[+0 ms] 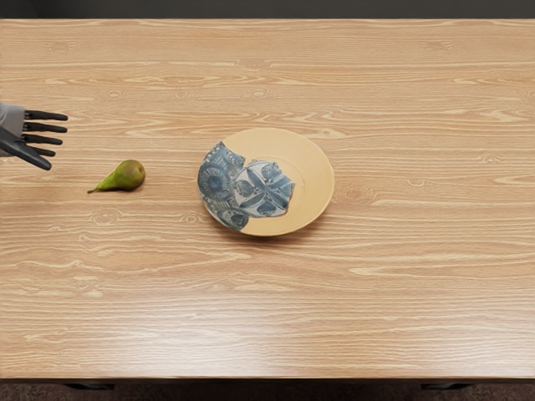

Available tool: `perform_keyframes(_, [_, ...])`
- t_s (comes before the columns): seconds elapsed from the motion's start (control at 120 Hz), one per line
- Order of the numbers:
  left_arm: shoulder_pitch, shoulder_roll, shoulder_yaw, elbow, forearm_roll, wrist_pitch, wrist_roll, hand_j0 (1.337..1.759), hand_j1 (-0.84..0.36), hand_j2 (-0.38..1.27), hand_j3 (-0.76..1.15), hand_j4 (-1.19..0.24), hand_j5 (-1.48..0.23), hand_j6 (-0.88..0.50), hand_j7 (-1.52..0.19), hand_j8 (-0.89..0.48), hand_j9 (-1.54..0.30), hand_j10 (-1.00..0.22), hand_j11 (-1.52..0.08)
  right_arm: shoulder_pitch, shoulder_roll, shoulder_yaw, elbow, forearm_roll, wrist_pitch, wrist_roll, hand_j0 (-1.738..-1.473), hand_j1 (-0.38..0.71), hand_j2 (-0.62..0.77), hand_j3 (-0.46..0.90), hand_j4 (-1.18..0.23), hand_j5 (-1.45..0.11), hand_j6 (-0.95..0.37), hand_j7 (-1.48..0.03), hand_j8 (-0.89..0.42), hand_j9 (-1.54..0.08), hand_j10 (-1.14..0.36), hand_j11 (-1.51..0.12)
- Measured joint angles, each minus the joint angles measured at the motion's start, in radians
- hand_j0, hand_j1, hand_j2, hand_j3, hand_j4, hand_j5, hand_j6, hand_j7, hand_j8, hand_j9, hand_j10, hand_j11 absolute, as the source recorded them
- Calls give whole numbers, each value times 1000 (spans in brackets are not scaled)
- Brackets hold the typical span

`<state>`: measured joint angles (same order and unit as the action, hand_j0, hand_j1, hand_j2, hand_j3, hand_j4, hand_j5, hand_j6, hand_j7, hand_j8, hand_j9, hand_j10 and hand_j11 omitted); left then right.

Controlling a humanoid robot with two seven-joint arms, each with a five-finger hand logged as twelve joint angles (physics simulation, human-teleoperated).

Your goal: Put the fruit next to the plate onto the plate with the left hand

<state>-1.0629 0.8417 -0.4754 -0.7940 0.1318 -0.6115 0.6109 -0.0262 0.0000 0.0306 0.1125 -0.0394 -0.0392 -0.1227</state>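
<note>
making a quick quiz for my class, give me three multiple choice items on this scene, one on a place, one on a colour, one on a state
1. Where does the pear lie, relative to the plate and the left hand?
A) on the plate
B) on the table, between the two
C) inside the hand

2. What colour is the pear?
A) red
B) green
C) purple

3. What state is the left hand in?
A) open, fingers spread, holding nothing
B) closed around the pear
C) pressed flat on the plate

Answers:
1 B: the pear rests on bare wood to the left of the plate, apart from its rim and from the hand.
2 B: its skin is green, more yellow toward the round end.
3 A: the fingers are stretched out and apart at the picture's left edge, touching nothing.
</note>
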Motion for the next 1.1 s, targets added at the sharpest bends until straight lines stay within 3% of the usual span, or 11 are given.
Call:
perform_keyframes(0.317, [-7,-53,-1,-2,16,0,0,1658,349,0,0,-1,0,0,0,0,0,0,0,0,0,2,0,2,7,0,-1658,-349,0,0,0,0,-1,0,0,0,0,0])
perform_keyframes(0.417, [-33,-167,-2,-5,132,0,0,1658,349,0,0,-1,0,-1,0,-1,0,0,0,0,0,2,0,3,7,0,-1658,-349,0,0,0,0,-1,0,0,0,0,0])
perform_keyframes(0.583, [-79,-232,-2,-29,335,0,0,1658,349,0,0,-1,0,-1,0,-1,0,-1,0,0,0,2,0,3,7,0,-1658,-349,0,0,0,0,-1,0,0,0,0,0])
perform_keyframes(0.733, [-72,-254,19,-107,490,45,0,1658,349,0,0,-2,0,-2,0,-2,0,-1,0,0,0,2,0,3,7,0,-1658,-349,0,0,0,0,-1,0,0,0,0,0])
perform_keyframes(0.95, [-58,-258,59,-276,613,301,0,1658,349,0,0,-2,0,-3,0,-3,0,-2,0,0,0,2,0,3,7,0,-1658,-349,0,0,0,0,-1,0,0,0,0,0])
perform_keyframes(1.1, [-54,-268,85,-329,749,464,0,1658,349,1,0,-3,0,-4,0,-3,0,-2,0,0,0,2,0,3,7,0,-1658,-349,0,0,0,0,-1,0,0,0,0,0])
